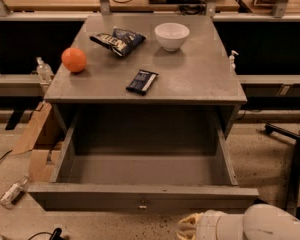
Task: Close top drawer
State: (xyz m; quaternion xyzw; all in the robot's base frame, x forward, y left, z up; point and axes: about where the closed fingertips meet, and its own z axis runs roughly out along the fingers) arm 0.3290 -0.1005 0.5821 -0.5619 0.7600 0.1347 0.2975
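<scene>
The top drawer [142, 196] is pulled far out of the grey cabinet [190, 79]. Its deep grey box is empty and its flat front panel faces me, with a small metal knob [143, 204] at the centre. My gripper [189, 227] is at the bottom edge of the camera view, just below and right of the knob, in front of the drawer front. Only the white arm and a pale tip show.
On the cabinet top lie an orange [74, 59], a chip bag [117, 40], a white bowl [172, 36] and a dark snack bar [142, 81]. Cardboard [37, 134] and a bottle [12, 192] lie on the floor at left. A black chair base [290, 149] stands at right.
</scene>
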